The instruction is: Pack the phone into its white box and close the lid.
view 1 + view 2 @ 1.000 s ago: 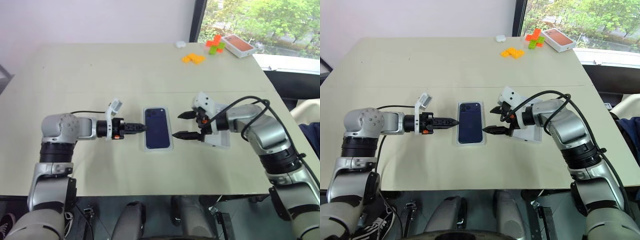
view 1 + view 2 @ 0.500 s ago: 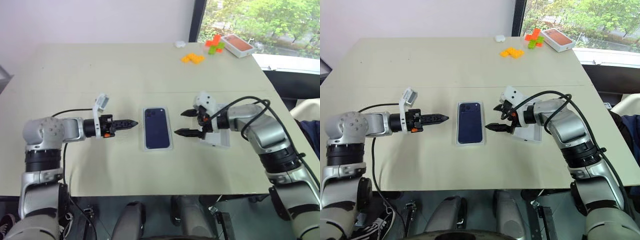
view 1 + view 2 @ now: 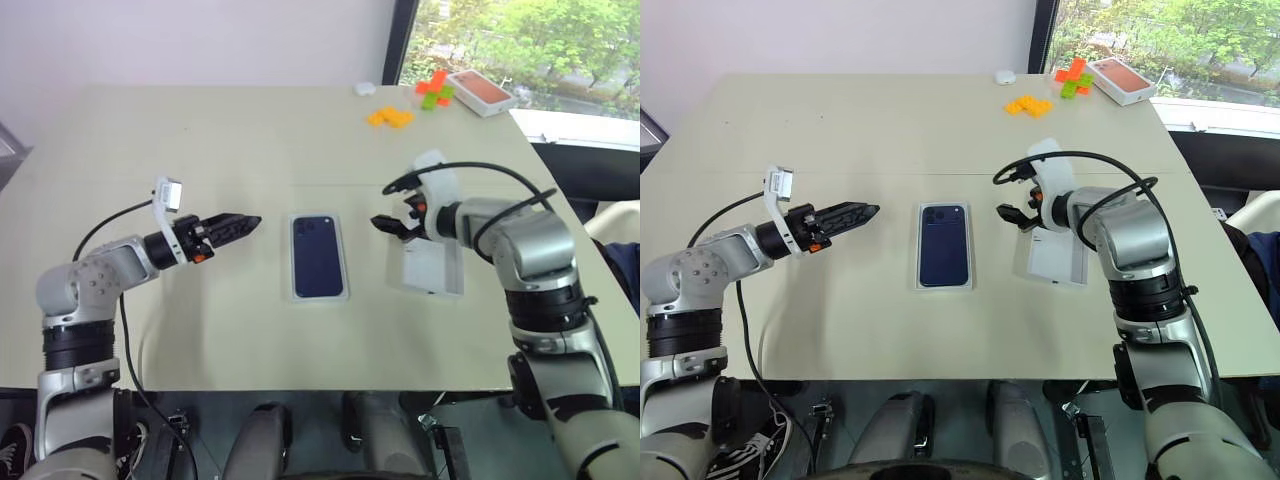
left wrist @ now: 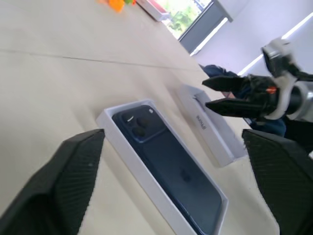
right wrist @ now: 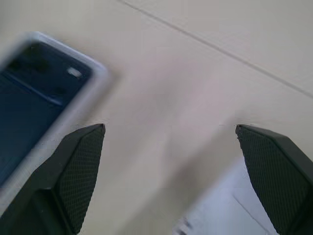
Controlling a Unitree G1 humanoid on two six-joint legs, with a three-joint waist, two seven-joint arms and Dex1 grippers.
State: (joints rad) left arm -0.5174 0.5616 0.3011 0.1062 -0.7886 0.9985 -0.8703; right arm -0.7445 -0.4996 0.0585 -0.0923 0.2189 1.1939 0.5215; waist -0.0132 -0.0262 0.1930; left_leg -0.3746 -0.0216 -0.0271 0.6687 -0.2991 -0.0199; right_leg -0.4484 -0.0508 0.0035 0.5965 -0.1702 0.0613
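The phone [image 3: 318, 254] lies face down in the white box [image 3: 319, 297] at the middle of the table [image 3: 200, 130], toward the near edge, its camera bump at the far end. The dark back sits flush within the white rim, so the packing step looks done and only the cover is left. The left gripper [image 3: 250, 222] hovers over bare tabletop to the left of the box, apart from it and pointing toward it. Its wrist view shows the fingers spread wide with nothing between them. On the other side, the right gripper [image 3: 381, 205] hangs between the box and the lid [image 3: 432, 272], claw spread and empty, tips aimed at the phone. The lid rests flat just beside the box with its hollow side up, so it probably needs lifting, turning over and lowering squarely onto the rim. Having both arms flank the box suits that, one to carry and one to steady. Far off at the window corner lie orange blocks [image 3: 388, 117] and an orange-topped box [image 3: 481, 91], clear of the work.
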